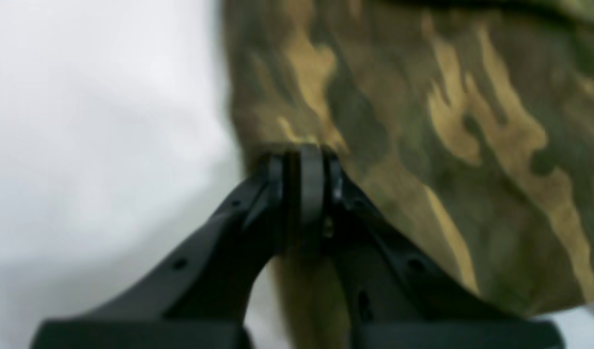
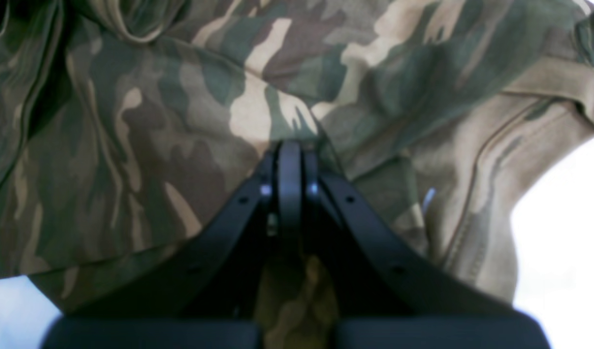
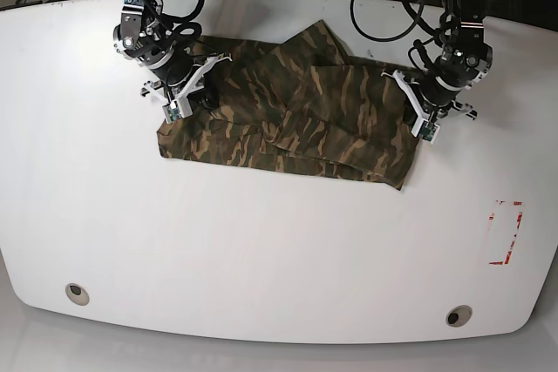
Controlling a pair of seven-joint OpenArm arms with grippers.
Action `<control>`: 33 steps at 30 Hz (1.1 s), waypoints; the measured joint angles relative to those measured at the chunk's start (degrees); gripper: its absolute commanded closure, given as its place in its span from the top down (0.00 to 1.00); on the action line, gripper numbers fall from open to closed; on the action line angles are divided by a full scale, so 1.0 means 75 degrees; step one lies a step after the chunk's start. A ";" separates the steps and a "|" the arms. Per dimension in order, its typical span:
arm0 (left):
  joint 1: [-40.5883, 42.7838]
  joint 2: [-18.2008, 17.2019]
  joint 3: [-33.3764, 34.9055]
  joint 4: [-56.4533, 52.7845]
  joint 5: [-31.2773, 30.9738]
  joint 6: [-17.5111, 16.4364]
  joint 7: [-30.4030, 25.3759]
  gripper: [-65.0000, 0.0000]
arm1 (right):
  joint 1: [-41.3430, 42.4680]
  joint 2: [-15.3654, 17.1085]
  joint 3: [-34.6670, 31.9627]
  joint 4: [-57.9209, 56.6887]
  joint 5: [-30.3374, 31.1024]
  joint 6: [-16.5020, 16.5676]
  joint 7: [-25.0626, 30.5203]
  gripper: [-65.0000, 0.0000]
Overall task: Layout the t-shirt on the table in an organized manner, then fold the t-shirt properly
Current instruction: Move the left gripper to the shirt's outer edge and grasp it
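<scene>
The t-shirt [image 3: 296, 115] lies crumpled on the far half of the table [image 3: 261, 250], stretched sideways between the two arms. Its camouflage cloth of dark green, brown and tan streaks is folded over itself in several overlapping layers, with one ridge running up toward the far edge and a lower hem spreading along the near side. In the base view its right corner droops toward the viewer, and its left end sits bunched under the arm there.

The right gripper [image 2: 291, 145] is pressed together over a fold of the shirt: its black fingers meet at the tips with no cloth caught between them, and a hemmed, tan-coloured edge, perhaps a sleeve, wrinkles just to one side. In the base view this gripper sits at the shirt's left end, low over the fabric.

The left gripper [image 1: 301, 152] is pinched tight on the shirt, holding it right at a cloth edge, with bare white tabletop to one side of the fingers and camouflage to the other. That view is blurred, so finer detail cannot be told.

Farther out, the near part of the table carries two round grommet holes [image 3: 77, 293] and a red-marked rectangle [image 3: 506, 233] toward its right side. Dark cables [image 3: 384, 19] loop behind the arms at the far edge.
</scene>
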 measured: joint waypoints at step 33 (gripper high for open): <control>-0.0076 0.0000 -0.0015 -0.0871 -0.0236 0.0044 -0.0988 0.04 | 0.0863 -0.0976 0.3838 0.1740 0.2247 -0.0125 -0.4284 0.82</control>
